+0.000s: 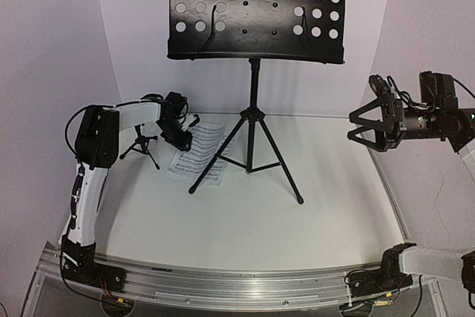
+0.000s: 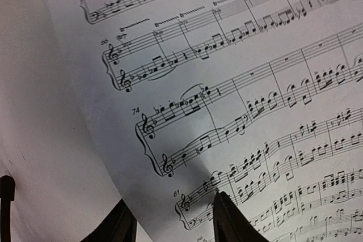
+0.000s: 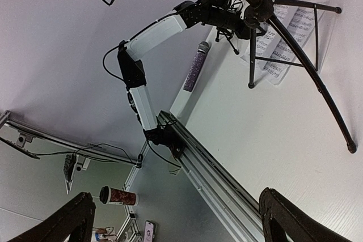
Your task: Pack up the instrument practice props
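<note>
Left gripper (image 1: 178, 133), fingers apart, sits low over white sheet-music pages (image 1: 200, 155) lying flat on white table (image 1: 245, 220) beside a leg of tall black perforated tripod music stand (image 1: 254, 94). Small black tripod mic stand (image 1: 141, 145) stands upright just left. Purple glitter microphone (image 3: 194, 69) lies near table's left edge. Right gripper (image 1: 361, 125) is spread wide, empty, raised at right.

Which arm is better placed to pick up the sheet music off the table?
Left. The left gripper is right over the sheet music, at its edge; the right gripper hangs open, raised at the far side beyond the music stand.
</note>
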